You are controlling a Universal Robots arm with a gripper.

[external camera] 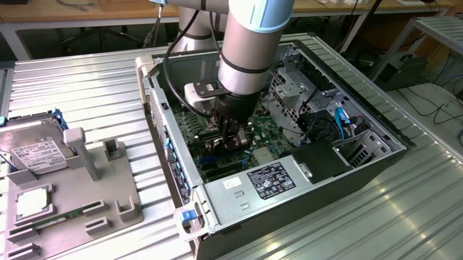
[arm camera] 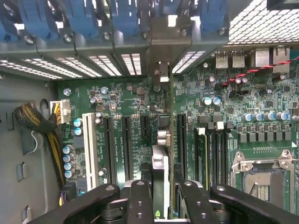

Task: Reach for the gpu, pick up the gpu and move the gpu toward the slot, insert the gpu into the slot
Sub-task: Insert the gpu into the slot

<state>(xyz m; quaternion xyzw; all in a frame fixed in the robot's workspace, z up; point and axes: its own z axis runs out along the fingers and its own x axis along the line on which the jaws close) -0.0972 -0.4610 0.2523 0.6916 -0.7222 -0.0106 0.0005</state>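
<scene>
**Gripper holding the gpu on edge over the motherboard inside the open computer case**

Exterior view: the arm reaches down into the open case (external camera: 376,157), which lies on its side on the ribbed metal desk (external camera: 87,92). The gripper (external camera: 231,142) is low over the green motherboard (external camera: 264,132), near the middle of the case. A short stretch of the bright-blue slot (external camera: 210,160) shows just below it, toward the exterior view's left. The labelled power supply (external camera: 271,181) sits at the near end of the case. Well apart, at the exterior view's left, a grey fixture (external camera: 79,200) on the desk carries a hard drive (external camera: 32,146) and a small green memory stick (external camera: 54,221).

Wrist view: the gpu (arm camera: 160,163) is seen edge-on, upright, clamped between the two black fingers (arm camera: 140,198), which are drawn in narrow against its faces. The card stands between long black slots (arm camera: 127,147), with a white slot (arm camera: 89,144) to one side and the processor socket (arm camera: 264,179) to the other. Whether its lower edge is seated in the slot cannot be told.
</scene>
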